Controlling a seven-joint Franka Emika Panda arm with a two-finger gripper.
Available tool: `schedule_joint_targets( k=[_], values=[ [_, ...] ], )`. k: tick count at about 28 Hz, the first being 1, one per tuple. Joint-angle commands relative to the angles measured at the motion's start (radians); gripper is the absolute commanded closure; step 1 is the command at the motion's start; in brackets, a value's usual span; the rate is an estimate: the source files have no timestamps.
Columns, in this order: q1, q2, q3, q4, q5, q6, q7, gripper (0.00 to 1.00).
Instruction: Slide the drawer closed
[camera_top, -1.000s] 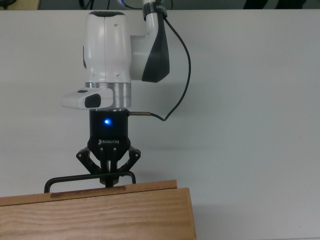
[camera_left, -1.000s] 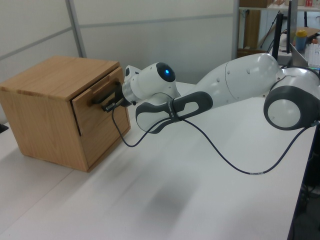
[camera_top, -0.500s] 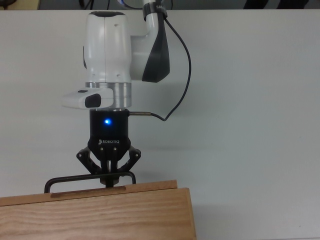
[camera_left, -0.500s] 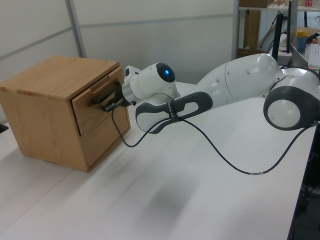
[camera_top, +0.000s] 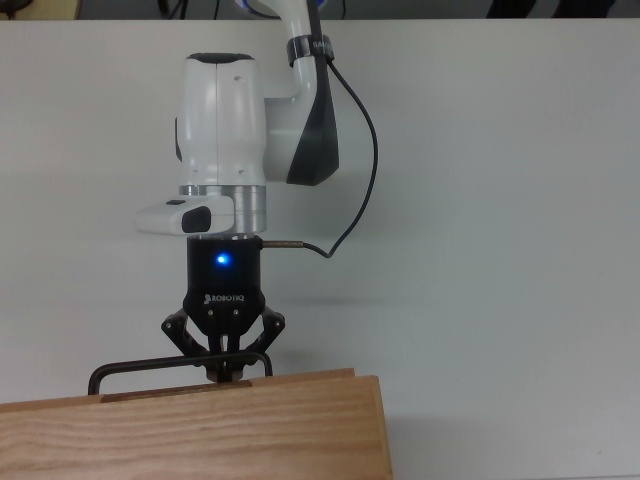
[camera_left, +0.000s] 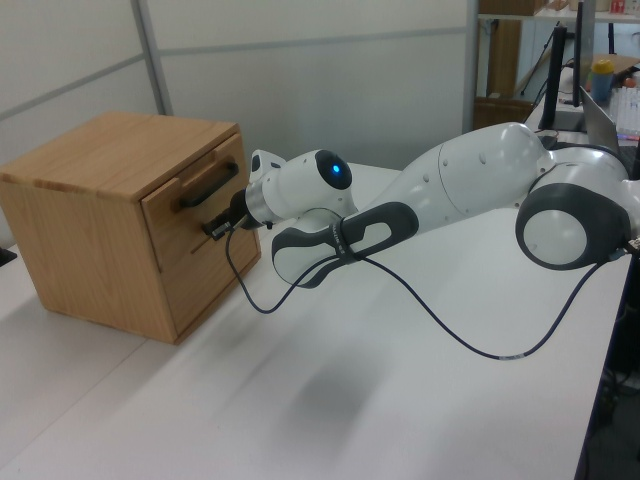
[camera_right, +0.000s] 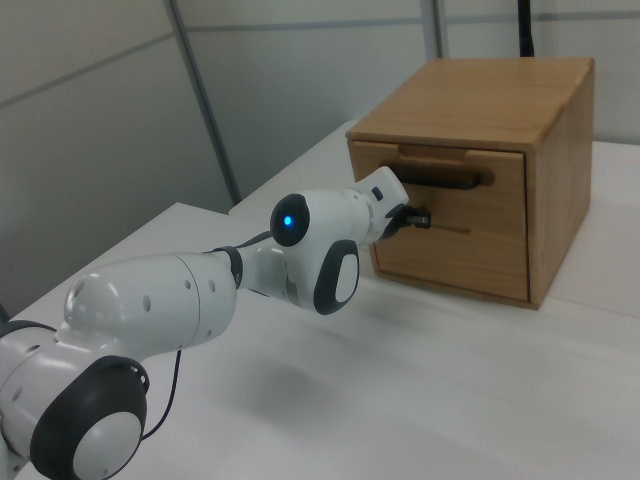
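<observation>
While the jaws (camera_top: 228, 375) press, drawn together, against the drawer (camera_left: 192, 205) front just below its black handle (camera_top: 180, 366), the cabinet (camera_right: 500, 110) stands right behind them.

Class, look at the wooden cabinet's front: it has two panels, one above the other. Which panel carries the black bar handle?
The upper one, the drawer: its black bar handle runs across it, with the gripper just below. The lower panel is plain.
</observation>
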Motion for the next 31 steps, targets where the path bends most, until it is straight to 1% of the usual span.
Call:
schedule_joint_targets(
  k=[1, 6, 8, 11, 12, 13, 17, 18, 20, 23, 24, 25, 28, 29, 31],
  values=[
    [0.000, -0.001, 0.003, 0.001, 0.008, 0.010, -0.020, 1.00],
    [0.002, -0.003, 0.003, 0.001, 0.007, 0.008, -0.020, 1.00],
    [0.005, -0.014, 0.003, 0.001, 0.010, -0.004, -0.019, 1.00],
    [0.006, -0.036, 0.003, 0.003, 0.013, -0.073, -0.017, 1.00],
    [0.006, -0.047, 0.003, 0.003, 0.014, -0.110, -0.017, 1.00],
    [0.006, -0.070, 0.003, 0.007, 0.017, -0.195, -0.017, 1.00],
    [0.006, -0.133, 0.003, 0.012, 0.020, -0.375, -0.017, 1.00],
    [0.006, -0.164, 0.005, 0.010, 0.020, -0.442, -0.016, 1.00],
    [0.006, -0.191, 0.005, 0.010, 0.025, -0.504, -0.014, 1.00],
    [0.006, -0.231, 0.005, 0.010, 0.045, -0.593, -0.014, 1.00],
    [0.006, -0.256, 0.003, 0.010, 0.059, -0.666, -0.014, 1.00],
    [0.006, -0.268, 0.005, 0.012, 0.063, -0.706, -0.014, 1.00],
    [0.005, -0.308, 0.003, 0.015, 0.065, -0.824, -0.016, 1.00],
    [0.005, -0.332, 0.003, 0.015, 0.066, -0.901, -0.016, 1.00],
    [0.005, -0.357, 0.002, 0.018, 0.066, -0.975, -0.014, 1.00]
  ],
)
